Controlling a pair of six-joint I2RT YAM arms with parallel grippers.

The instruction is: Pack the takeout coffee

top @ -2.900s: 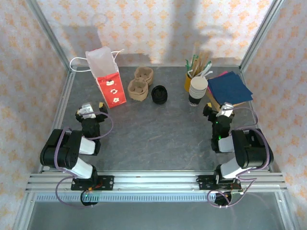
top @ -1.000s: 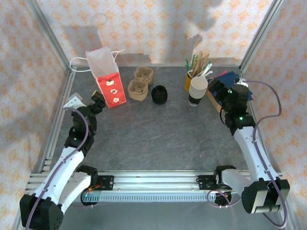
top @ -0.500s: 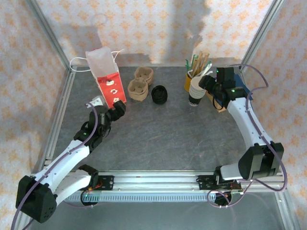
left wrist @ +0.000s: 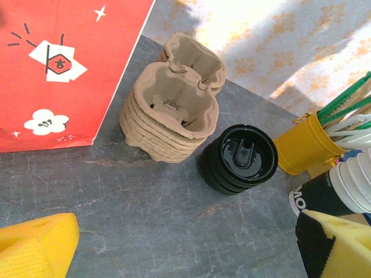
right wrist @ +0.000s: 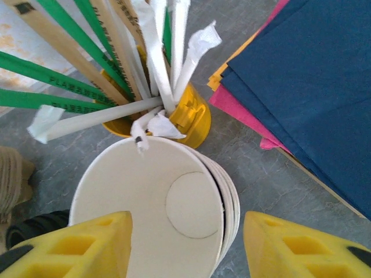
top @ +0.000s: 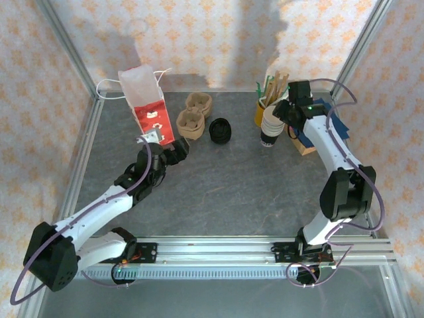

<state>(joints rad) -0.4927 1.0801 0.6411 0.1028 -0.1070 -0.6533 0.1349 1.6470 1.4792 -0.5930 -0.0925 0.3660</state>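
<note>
Left tool [left wrist: 182,246] hangs well above the tabletop [left wrist: 151,202], fingers wide, holding nothing. Just beyond it stands the pile of black lids [left wrist: 240,159]. Next to the pile are the nested cardboard cup carriers [left wrist: 174,110], and to the left the red paper bag [left wrist: 52,63].

Further right, near the back, is the stack of cups [top: 270,129], white w/ dark lower part. The coffee is, in my judgement, not made up yet. Its cup is the top cup [right wrist: 145,197] of this stack, lidless, i.e. it stands at the far right of the tabletop, just beside the yellow pot [right wrist: 194,119] of straws and stirrers. Right tool [right wrist: 185,223] is over it, approx. half-wide, one finger on each side of the rim. I see a gap on one side, so no grip yet.

Step in hand, as I read it: take one cup off the stack. To do it well:
- Go down only to the top rim, so the fingers catch 1 cup, not 2-3.
- Squeeze softly; the paper wall probably bends easily.
- Lift straight up, slowly. If the next cup comes along, the left tool is free & could hold the stack down.
- Watch the white straw wrapper [right wrist: 142,136] that hangs over the far rim, and the pot behind: a tilt to the back can knock it.

Blue napkins [right wrist: 301,75] lie beyond, to the right, not in the way.
</note>
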